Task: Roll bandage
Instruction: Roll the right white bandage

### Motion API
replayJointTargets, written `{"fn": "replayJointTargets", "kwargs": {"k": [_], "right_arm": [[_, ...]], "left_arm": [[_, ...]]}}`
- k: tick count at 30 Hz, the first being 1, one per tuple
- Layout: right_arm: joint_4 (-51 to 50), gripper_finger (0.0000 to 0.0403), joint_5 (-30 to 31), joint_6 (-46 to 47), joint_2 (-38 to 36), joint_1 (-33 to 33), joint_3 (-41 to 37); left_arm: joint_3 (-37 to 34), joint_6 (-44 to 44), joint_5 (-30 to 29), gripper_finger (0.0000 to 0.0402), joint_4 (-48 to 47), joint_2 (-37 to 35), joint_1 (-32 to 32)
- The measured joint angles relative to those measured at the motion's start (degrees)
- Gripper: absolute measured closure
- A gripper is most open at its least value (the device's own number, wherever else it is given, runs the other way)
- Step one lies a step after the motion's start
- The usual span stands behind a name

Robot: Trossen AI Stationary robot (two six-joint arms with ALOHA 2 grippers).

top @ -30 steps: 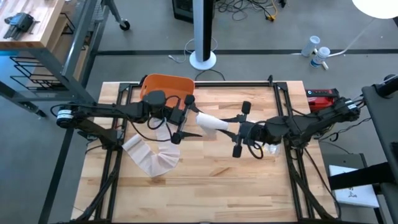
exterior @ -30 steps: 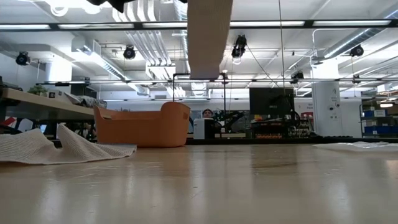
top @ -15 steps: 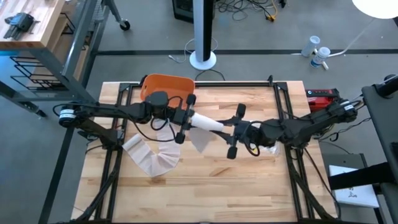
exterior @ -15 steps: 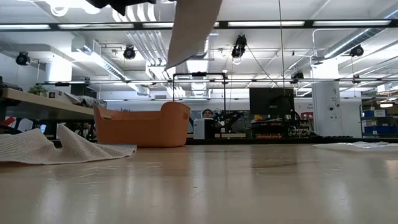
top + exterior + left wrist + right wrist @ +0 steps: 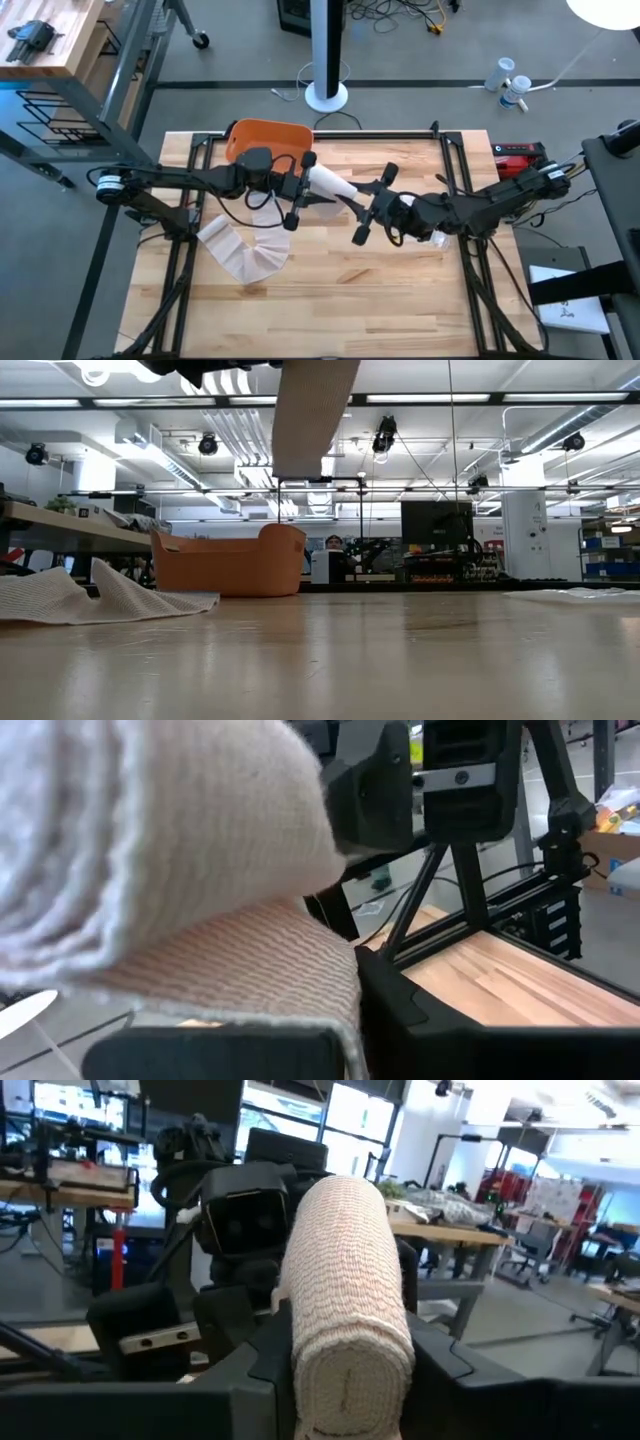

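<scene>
I see the rolled bandage [image 5: 331, 186] held in the air above the table's [image 5: 400, 290] middle, clamped between both grippers: my left gripper [image 5: 298, 190] grips its 9 o'clock end, my right gripper [image 5: 364, 207] its 3 o'clock end. An orange basket [image 5: 266, 139] sits at 11 o'clock.

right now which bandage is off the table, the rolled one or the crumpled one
The rolled bandage: it is held in the air between the left pincer and right pincer. The crumpled bandage lies in folds on the table.
</scene>
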Motion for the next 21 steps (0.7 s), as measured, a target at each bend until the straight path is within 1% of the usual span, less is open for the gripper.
{"fn": "replayJointTargets", "kwargs": {"k": [4, 7, 10, 13, 16, 21], "right_arm": [[0.27, 0.0291, 0.22, -5.8, -0.12, 0.24, 0.0], [0.46, 0.0287, 0.27, -11.54, -0.32, 0.24, 0.0], [0.34, 0.029, 0.21, -16.86, -0.3, 0.26, 0.0], [0.25, 0.0295, 0.22, -22.04, -0.28, 0.26, 0.0], [0.13, 0.0292, 0.21, -25.73, -0.28, 0.54, 0.0], [-0.26, 0.029, 0.08, -29.16, -0.44, 1.19, 0.0]], "left_arm": [[-0.02, 0.14, 0.49, 0.038, -0.83, -0.41, -0.02], [-0.02, 0.22, 0.52, 0.0354, -0.83, -0.49, 0.0], [-0.02, 0.23, 0.48, 0.0317, -0.82, -0.49, 0.18], [-0.02, 0.22, -0.74, 0.0274, -0.95, -0.49, 0.22], [-0.02, -0.22, -0.96, 0.023, -1.76, -0.71, 0.37], [0.0, -0.26, -0.96, 0.0162, -7.37, -1.29, 1.55]]}}
